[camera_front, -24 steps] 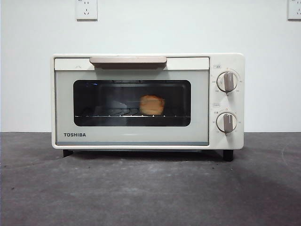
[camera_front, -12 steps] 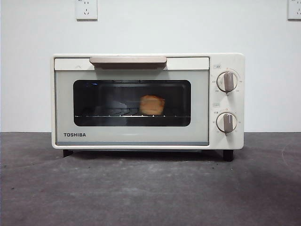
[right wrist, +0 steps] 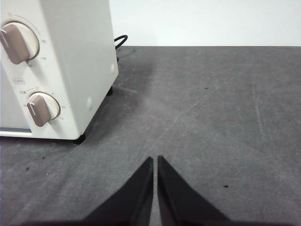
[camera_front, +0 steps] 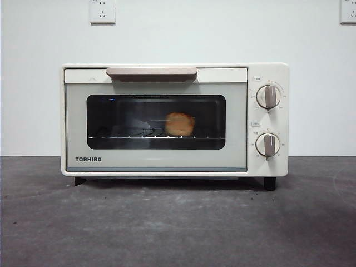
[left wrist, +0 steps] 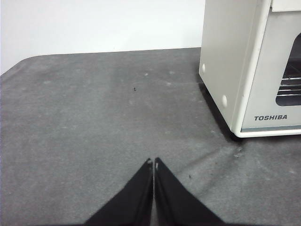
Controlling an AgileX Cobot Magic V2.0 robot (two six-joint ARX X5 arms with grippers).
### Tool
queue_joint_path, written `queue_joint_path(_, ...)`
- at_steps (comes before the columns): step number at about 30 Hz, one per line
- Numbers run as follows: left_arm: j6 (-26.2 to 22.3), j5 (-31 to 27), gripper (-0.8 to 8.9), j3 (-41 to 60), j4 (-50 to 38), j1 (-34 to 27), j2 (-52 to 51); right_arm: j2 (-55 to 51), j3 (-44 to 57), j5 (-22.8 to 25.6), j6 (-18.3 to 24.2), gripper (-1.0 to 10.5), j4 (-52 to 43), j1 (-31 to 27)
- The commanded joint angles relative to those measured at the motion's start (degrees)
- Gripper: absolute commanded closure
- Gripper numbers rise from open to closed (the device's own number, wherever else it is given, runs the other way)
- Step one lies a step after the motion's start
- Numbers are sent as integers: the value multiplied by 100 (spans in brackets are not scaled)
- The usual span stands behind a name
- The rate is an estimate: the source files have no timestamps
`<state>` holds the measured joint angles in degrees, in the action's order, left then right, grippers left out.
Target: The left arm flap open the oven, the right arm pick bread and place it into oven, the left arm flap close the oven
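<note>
Oven (camera_front: 174, 119) standing on grey surface (camera_front: 178, 222), door shut, handle (camera_front: 151, 72) across top edge; bread (camera_front: 179, 124) inside on wire rack (camera_front: 133, 133), seen through dark window, right of centre. Left pincer (left wrist: 154, 161) over bare surface beside oven's left side, jaws closed, holding nothing. Right pincer (right wrist: 155, 159) likewise closed and empty, beside knobs (right wrist: 42, 107) end

Glossy cream oven (camera_front: 167, 161), dark glass, matt grey table (camera_front: 178, 228)

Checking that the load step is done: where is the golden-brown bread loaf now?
In the front view, the golden-brown bread loaf sits on the wire rack behind the shut glass door of the cream-white toaster oven, slightly right of the window's centre.
</note>
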<state>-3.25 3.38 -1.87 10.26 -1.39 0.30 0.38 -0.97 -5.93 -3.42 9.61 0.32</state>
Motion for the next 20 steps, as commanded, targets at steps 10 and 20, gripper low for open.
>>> queue_joint_path(10,52,31,802,118,33,-9,-11,-17,42,-2,-105,936,-79,-13)
queue_joint_path(20,52,31,802,118,33,-11,-11,-17,42,-2,-105,936,-81,-13)
